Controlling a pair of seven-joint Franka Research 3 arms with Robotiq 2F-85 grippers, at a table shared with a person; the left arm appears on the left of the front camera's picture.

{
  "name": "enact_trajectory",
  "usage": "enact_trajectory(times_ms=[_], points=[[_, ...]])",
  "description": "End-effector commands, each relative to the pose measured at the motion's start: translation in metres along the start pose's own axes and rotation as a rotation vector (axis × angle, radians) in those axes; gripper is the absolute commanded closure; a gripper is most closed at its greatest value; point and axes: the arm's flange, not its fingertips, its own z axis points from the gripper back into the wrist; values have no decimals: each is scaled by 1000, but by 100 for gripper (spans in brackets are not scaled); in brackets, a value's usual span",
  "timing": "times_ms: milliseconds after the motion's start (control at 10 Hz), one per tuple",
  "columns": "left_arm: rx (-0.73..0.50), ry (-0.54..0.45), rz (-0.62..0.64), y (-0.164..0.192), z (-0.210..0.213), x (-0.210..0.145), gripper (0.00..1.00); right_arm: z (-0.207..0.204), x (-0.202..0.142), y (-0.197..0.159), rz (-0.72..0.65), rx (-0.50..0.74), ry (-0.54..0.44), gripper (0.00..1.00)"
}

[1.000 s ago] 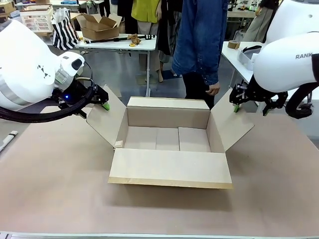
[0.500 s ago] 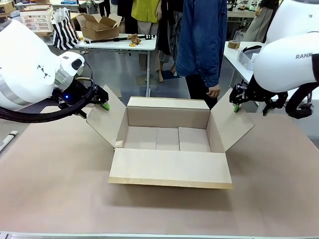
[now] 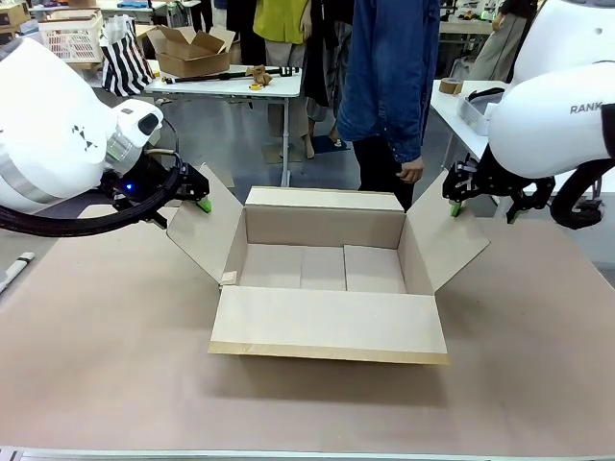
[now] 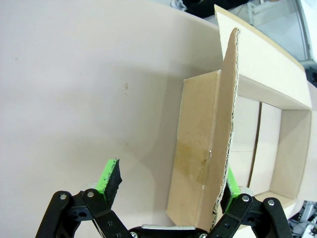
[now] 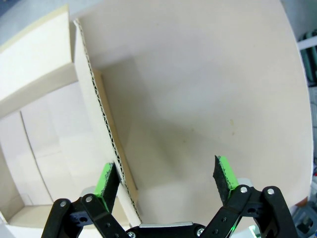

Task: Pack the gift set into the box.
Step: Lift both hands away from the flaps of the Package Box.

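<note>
Two white arms flank one open cardboard box (image 3: 322, 228) that sits in the middle of the brown surface (image 3: 115, 375), all four flaps folded outward. At the far left edge of the surface lies a small white item with a dark tip (image 3: 15, 270), too small to identify. The left arm (image 3: 58, 144) comes in well above the surface and brings the left jaws to the top edge of the left flap (image 3: 205, 235), which stands tilted outward. The left jaws are spread wide. In the left wrist view this flap (image 4: 203, 163) rises edge-on between the green pads (image 4: 111, 174). Its corrugated edge runs right beside one pad, while the other pad is well apart from it, over bare surface. Inside the box the plain bottom panels (image 3: 322, 269) show, and the near flap (image 3: 327, 324) lies almost flat toward the camera. Behind the far flap (image 3: 322, 198) a person in a blue denim jacket (image 3: 389, 67) stands at the far side, one hand (image 3: 411, 172) hanging above the box's far right corner. The right flap (image 3: 450, 238) also tilts outward, and the right jaws, on the right arm (image 3: 557, 115), hang at its top corner. The right jaws are spread wide too. In the right wrist view the flap's edge (image 5: 101, 106) passes just beside one green pad (image 5: 107, 181), with the other pad (image 5: 224, 178) well apart. Whether either flap touches a pad I cannot tell.
</note>
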Motion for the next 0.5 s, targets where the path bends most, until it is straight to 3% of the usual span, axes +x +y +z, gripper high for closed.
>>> enact_trajectory(times_ms=[0, 400], points=[[9, -2, 5, 0, 1, 0, 0, 1, 2, 2, -12, -25, -13, 0], [9, -2, 5, 0, 1, 0, 0, 1, 2, 2, -12, -25, -13, 0]])
